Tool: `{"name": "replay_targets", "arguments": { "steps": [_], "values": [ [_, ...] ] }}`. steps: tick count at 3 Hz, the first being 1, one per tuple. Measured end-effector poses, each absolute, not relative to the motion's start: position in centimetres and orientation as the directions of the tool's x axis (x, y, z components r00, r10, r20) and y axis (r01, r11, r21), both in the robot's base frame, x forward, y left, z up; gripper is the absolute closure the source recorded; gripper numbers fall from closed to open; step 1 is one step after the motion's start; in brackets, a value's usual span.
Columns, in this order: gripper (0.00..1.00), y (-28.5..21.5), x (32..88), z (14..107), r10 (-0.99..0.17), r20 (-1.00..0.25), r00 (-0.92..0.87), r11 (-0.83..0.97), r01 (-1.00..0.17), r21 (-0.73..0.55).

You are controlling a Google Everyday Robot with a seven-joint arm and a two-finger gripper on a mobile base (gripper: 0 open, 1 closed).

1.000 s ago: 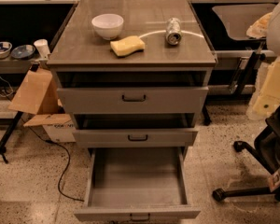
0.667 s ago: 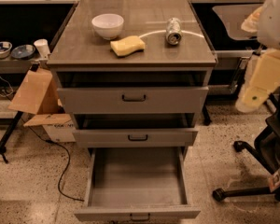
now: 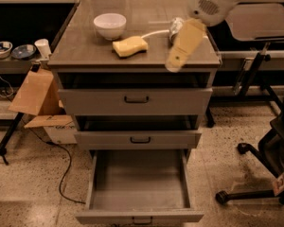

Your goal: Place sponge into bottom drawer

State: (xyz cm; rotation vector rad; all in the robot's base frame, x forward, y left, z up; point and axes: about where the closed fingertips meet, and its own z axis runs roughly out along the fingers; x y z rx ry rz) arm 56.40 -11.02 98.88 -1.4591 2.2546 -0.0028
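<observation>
Presently on the cabinet top (image 3: 83, 51): sponge (image 3: 129, 46), lying flat just in front of the white bowl (image 3: 110, 25), untouched. Gripper (image 3: 176, 59): hanging tilted over the top's right front edge, right of the sponge and apart from it; whether spread or closed cannot be told. Bottom drawer (image 3: 139, 216): pulled out.

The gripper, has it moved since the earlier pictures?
Yes. The gripper has moved left: from beyond the right edge of the cabinet top to over it, right of the sponge.
</observation>
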Motion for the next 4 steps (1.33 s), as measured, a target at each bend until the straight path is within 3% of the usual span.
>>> {"name": "replay_targets", "arguments": {
  "steps": [3,4],
  "values": [
    [0.00,-9.5,57.1,98.3,-0.804,-0.400,-0.441,0.546,-0.814,-0.200],
    [0.00,-8.0,58.2,97.0,-0.701,-0.449,-0.554,0.668,-0.731,-0.141]
  ]
}}
